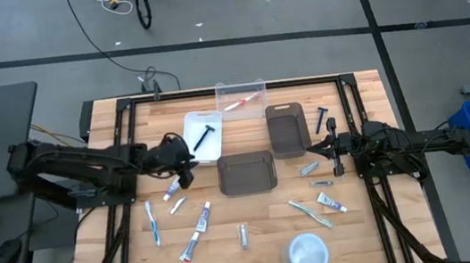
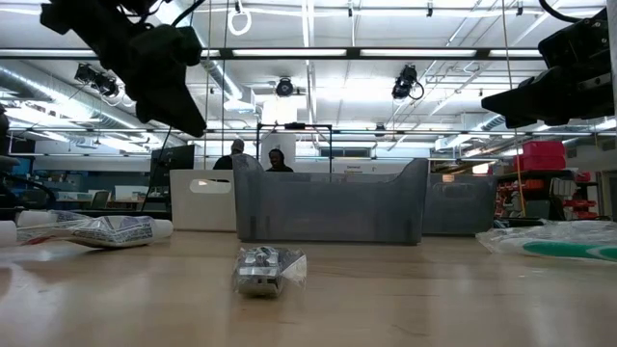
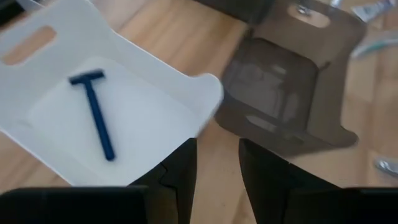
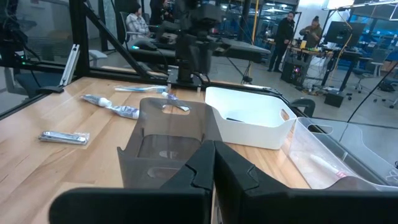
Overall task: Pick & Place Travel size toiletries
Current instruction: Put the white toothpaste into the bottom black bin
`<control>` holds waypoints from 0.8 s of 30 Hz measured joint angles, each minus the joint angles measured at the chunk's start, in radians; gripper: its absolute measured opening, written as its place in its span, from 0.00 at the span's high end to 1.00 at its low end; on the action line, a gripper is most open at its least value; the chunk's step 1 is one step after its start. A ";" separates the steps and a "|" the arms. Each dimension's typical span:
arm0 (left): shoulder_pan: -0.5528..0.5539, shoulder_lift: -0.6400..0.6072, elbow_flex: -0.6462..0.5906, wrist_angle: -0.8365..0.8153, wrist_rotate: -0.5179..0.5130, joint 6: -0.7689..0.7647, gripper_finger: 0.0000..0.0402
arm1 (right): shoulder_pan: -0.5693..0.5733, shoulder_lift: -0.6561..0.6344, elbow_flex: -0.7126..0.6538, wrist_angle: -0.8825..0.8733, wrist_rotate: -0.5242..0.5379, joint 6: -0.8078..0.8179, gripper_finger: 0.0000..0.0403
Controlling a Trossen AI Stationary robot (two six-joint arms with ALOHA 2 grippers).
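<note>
End effector [image 3: 217, 180] half-open, empty, beside white bin [image 3: 155, 118].

Your left arm reaches in from the table's left side, its forearm stretched nearly level toward the middle. Its left gripper [image 1: 187, 166] hangs above the tabletop, the two dark fingers [image 3: 180, 171] parted with a narrow gap between them and nothing gripped there. Your right arm comes in from the right side, also stretched nearly level. Its right gripper [image 1: 334, 148] is raised off the table, fingers pressed together and holding nothing
</note>
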 joint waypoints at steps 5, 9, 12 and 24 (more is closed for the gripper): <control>-0.055 0.000 0.000 -0.003 -0.004 -0.021 0.69 | 0.000 0.000 0.000 0.000 0.000 0.000 0.97; -0.094 0.000 0.000 -0.011 -0.029 -0.025 0.69 | 0.000 0.000 0.000 0.000 0.000 0.000 0.97; -0.109 -0.002 0.000 -0.015 -0.026 -0.016 0.69 | 0.000 0.000 0.000 0.000 0.000 0.000 0.97; -0.126 0.018 0.117 -0.234 0.025 0.049 0.69 | 0.000 0.000 0.000 0.000 0.000 0.000 0.97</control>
